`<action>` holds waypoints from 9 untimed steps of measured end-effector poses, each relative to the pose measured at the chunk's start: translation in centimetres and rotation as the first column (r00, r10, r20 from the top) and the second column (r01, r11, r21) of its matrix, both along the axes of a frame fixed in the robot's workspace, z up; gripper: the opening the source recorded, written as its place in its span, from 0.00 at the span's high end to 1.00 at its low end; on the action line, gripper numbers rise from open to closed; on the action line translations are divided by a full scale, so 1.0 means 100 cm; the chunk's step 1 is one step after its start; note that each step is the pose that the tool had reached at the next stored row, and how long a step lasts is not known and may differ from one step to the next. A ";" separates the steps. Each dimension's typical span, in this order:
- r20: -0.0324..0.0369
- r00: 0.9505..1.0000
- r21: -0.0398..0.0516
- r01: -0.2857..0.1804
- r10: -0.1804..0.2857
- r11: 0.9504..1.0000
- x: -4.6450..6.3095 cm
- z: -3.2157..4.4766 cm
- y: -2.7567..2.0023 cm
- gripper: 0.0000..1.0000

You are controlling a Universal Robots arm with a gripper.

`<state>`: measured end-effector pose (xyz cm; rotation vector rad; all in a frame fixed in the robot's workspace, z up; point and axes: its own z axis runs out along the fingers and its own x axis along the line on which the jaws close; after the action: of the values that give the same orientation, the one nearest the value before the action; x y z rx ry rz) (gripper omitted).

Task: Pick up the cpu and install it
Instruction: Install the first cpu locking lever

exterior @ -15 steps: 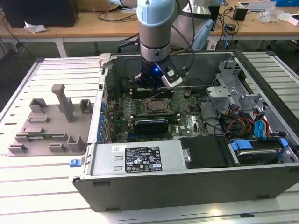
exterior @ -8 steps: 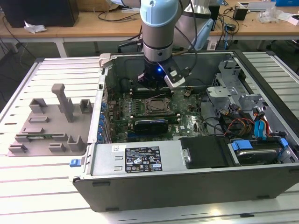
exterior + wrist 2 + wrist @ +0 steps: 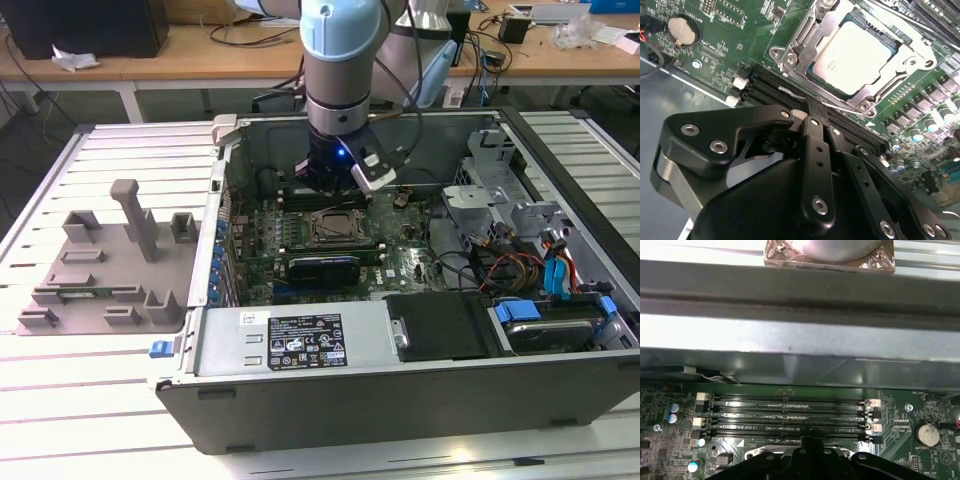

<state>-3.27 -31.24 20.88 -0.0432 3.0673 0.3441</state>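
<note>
— Where is the small, flat, square, silvery-topped cpu (image 3: 855, 57)?
— Seated in the square black-and-metal socket frame (image 3: 790, 57) on the green motherboard (image 3: 725, 45), inside the open grey metal computer case (image 3: 400, 390).
— And the arm's black gripper (image 3: 810, 104)?
— Fingers drawn together, nothing visible between them, tips just beside the frame's thin wire lever (image 3: 790, 93), over the long black memory slots (image 3: 790, 412).

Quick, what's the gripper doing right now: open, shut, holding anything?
Gripper: shut, holding nothing; it sits just beside the socket frame, while the cpu lies inside that frame, out of its grasp.
</note>
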 end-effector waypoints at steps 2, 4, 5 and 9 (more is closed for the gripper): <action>0.000 1.000 0.000 0.019 -0.019 1.000 0.000 -0.0016 0.0000 0.89; 0.000 0.999 0.000 0.033 -0.033 0.999 0.000 -0.0018 -0.0001 0.89; 0.000 0.999 0.000 0.034 -0.034 0.999 0.000 -0.0018 -0.0001 0.89; 0.000 0.999 0.000 0.053 -0.053 0.999 0.000 -0.0021 0.0000 0.89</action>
<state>-3.28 -31.24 20.67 0.0385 3.0613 0.3410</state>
